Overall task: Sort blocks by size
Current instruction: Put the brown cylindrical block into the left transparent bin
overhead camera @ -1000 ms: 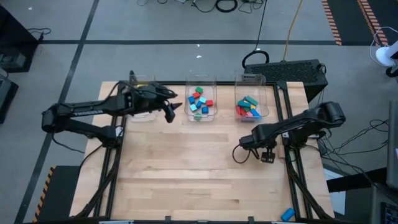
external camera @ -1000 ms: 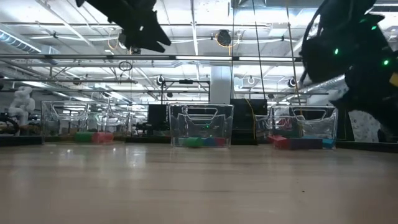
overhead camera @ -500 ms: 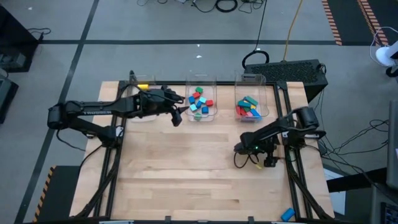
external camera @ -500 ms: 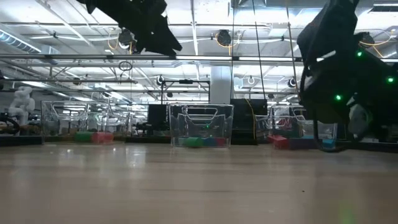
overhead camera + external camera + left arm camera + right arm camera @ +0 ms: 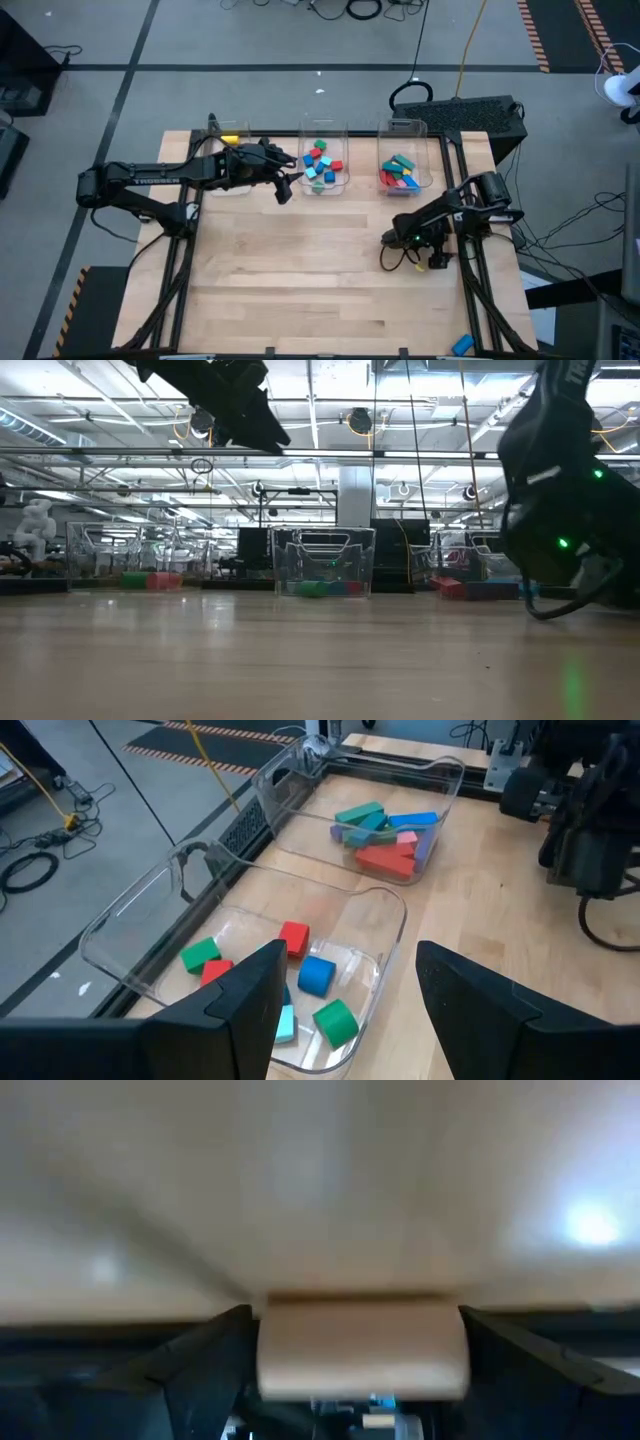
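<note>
- Most of the blocks look put away: small cubes and cylinders lie in the middle clear bin, and the long bars are heaped in the bin nearest the right arm.
- A third bin sits under the left arm; one yellow block shows at its far edge, the rest is hidden from above.
- The left end effector hangs just above the near rim of the middle bin, fingers well apart, holding nothing.
- The right end effector is down close to the worktop, well short of the bar bin, jaws spread wide around a block.
- I see a loose blue block at the near right corner of the worktop, so the sorting isn't finished yet.
</note>
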{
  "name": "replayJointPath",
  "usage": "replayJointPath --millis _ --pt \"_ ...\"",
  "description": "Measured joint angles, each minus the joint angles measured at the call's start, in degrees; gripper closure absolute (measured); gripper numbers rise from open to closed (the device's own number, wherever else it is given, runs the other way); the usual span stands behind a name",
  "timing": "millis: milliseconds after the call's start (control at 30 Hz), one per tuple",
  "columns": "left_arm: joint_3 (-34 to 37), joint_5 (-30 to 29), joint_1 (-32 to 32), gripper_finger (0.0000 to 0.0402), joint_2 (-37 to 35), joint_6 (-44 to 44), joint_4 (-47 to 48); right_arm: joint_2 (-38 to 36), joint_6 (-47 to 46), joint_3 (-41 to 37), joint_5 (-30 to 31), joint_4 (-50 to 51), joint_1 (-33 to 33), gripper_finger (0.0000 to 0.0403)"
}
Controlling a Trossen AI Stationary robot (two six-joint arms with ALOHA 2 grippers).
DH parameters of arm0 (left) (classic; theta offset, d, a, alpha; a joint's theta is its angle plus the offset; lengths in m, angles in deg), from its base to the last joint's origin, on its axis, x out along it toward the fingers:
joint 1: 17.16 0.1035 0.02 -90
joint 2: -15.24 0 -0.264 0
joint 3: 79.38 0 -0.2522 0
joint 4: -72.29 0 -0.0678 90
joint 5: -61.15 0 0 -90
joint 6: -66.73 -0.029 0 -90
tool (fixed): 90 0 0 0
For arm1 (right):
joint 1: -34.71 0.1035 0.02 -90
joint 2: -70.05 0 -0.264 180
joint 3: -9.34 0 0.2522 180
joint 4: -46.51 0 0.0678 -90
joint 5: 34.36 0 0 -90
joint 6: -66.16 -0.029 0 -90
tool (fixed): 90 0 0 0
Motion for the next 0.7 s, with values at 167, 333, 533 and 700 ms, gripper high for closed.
replayJointPath --millis 167,333,533,700 --pt "0.0 0.0 0.0 0.0175 0.0 0.21 0.62 -0.04 -0.02 -2.64 -2.32 -2.85 0.15 0.0073" --pt "0.0 0.0 0.0 0.0175 0.0 0.22 0.38 -0.04 0.38 -2.42 -2.39 -2.54 0.15 0.0084" --pt "0.0 0.0 0.0 0.0175 0.0 0.07 0.26 -0.04 -0.28 -2.38 -0.96 -2.08 0.15 0.0141" --pt "0.0 0.0 0.0 0.0175 0.0 -0.04 0.28 -0.04 -2.7 -2.18 1.09 -1.93 0.17 0.0141"
